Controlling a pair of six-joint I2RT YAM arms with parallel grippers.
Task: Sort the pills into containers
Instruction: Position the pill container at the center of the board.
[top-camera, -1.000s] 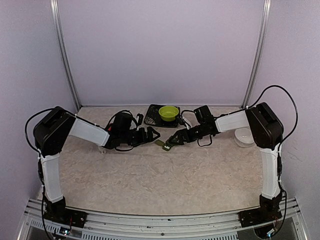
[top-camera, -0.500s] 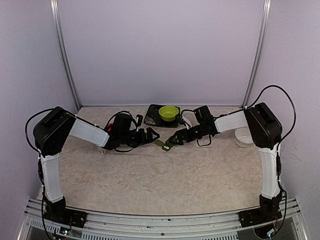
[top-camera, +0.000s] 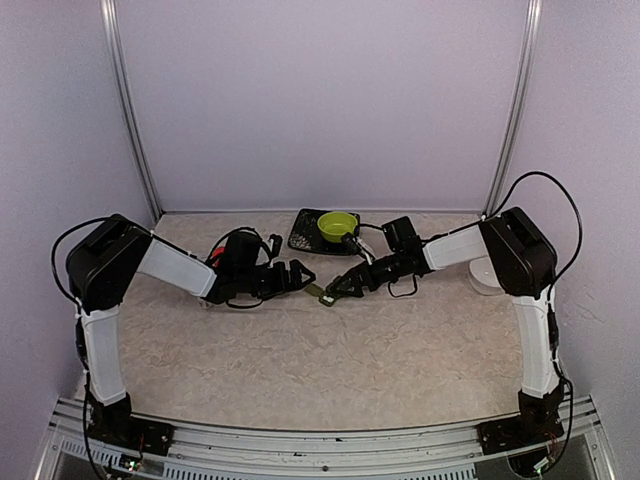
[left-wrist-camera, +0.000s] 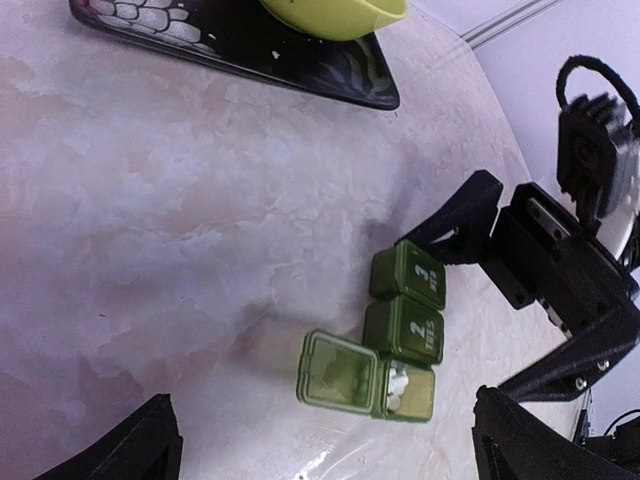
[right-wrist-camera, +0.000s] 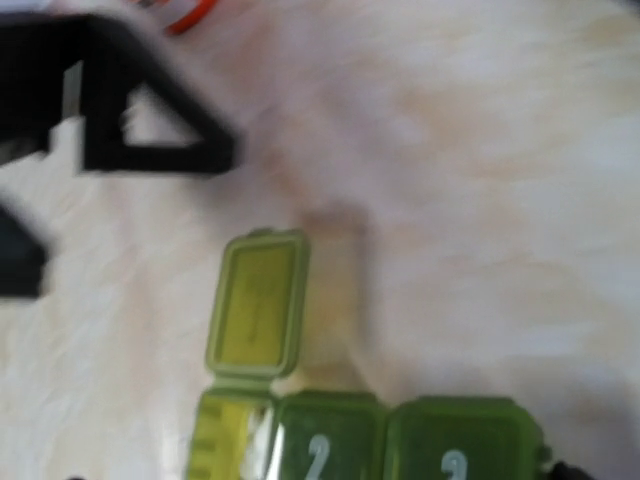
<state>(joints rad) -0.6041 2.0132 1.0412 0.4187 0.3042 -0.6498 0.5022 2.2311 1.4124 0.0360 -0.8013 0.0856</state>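
The containers (left-wrist-camera: 404, 328) are three joined dark green boxes on the table between my two grippers, also seen from above (top-camera: 323, 293). Boxes 2 and 3 are closed. The end box has its lid (left-wrist-camera: 338, 368) flipped open, and white pills (left-wrist-camera: 397, 385) lie inside. My left gripper (left-wrist-camera: 320, 462) is open and empty, a little back from the open box. My right gripper (left-wrist-camera: 455, 314) is open beside boxes 2 and 3, with one finger (left-wrist-camera: 455, 215) by box 3. In the right wrist view the boxes (right-wrist-camera: 400, 440) lie along the bottom edge, with the lid (right-wrist-camera: 258, 303) open.
A lime green bowl (top-camera: 338, 226) sits on a black patterned tray (top-camera: 303, 240) just behind the grippers. A white round tub (top-camera: 487, 275) stands at the right, behind my right forearm. Something red and orange (top-camera: 214, 256) lies by my left wrist.
My right arm has reached further left and brought its gripper closer to the boxes. My left gripper has barely moved. The box lid stays open.
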